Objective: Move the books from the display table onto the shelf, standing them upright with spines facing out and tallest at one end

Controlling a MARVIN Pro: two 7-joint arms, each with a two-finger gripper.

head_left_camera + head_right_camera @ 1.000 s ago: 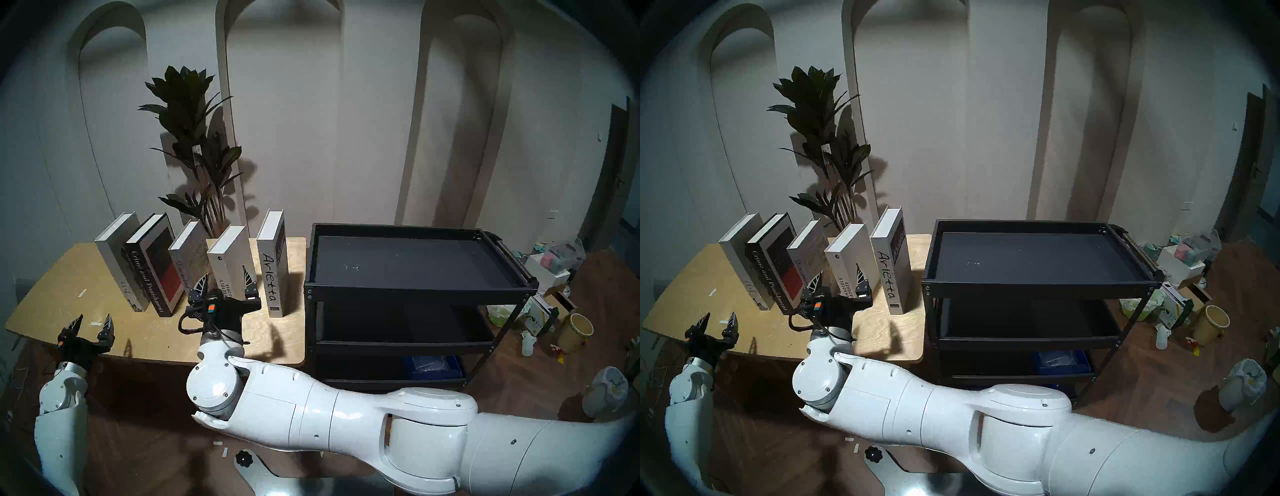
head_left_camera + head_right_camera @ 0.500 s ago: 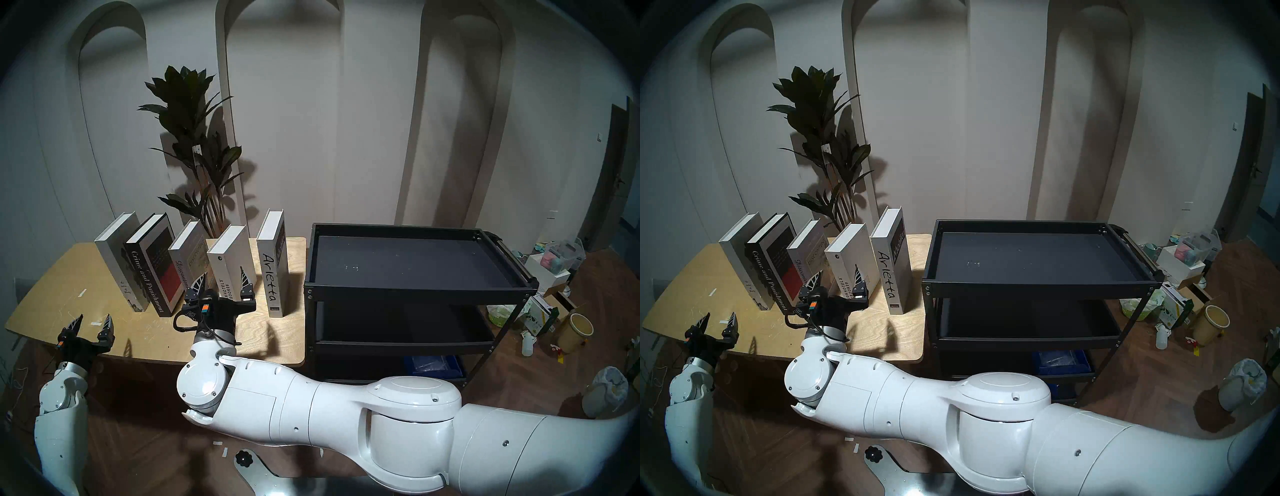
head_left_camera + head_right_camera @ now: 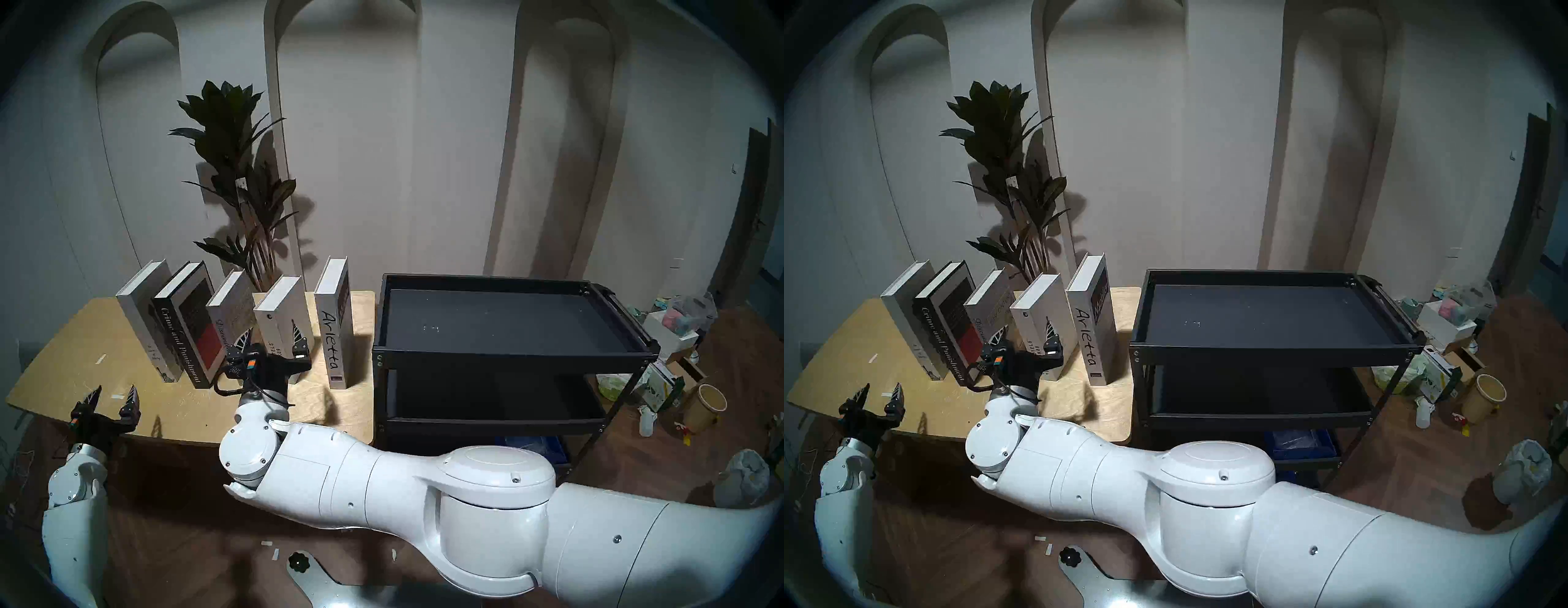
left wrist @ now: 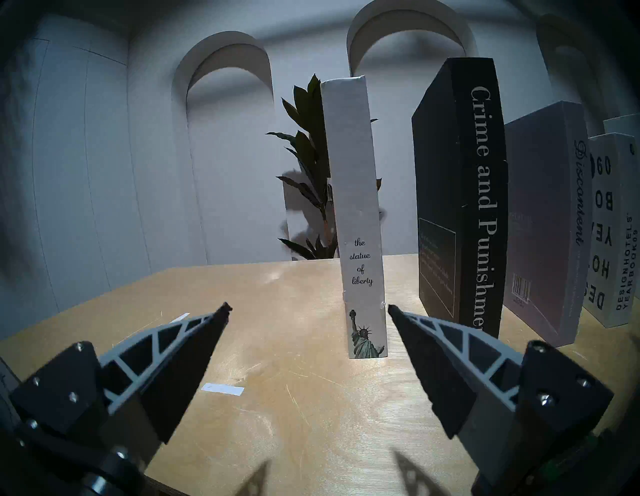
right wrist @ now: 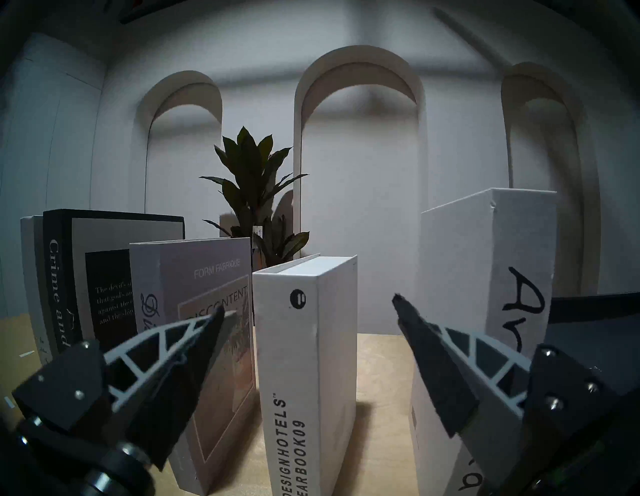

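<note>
Plywood is carrying all 5 books: the display table (image 3: 106, 339) is holding them upright in a row with spines facing the robot. Running from the robot's left, they are the pale grey Statue of Liberty book (image 4: 360, 221), the black-and-red Crime and Punishment (image 3: 180, 339), the grey Discontent (image 5: 204, 311), the white Design Hotels Yearbook 09 (image 5: 311, 346) and the white Arietta (image 3: 333, 335), which is standing tallest and nearest the shelf (image 3: 509, 354). That black trolley is sitting just beside the table's right end, its lipped top tray holding no book.

The right gripper (image 3: 271, 342) is reaching level into the row with its jaws spread wide, 1 finger on each side of the Yearbook's spine, gripping nothing; whether either finger is touching the covers is hard to tell. The left gripper (image 3: 113, 397) is hanging over the table's near left edge, fingers likewise released and holding nothing, pointing toward the Statue of Liberty spine. A potted plant (image 3: 237, 170) is standing behind the books.
</note>
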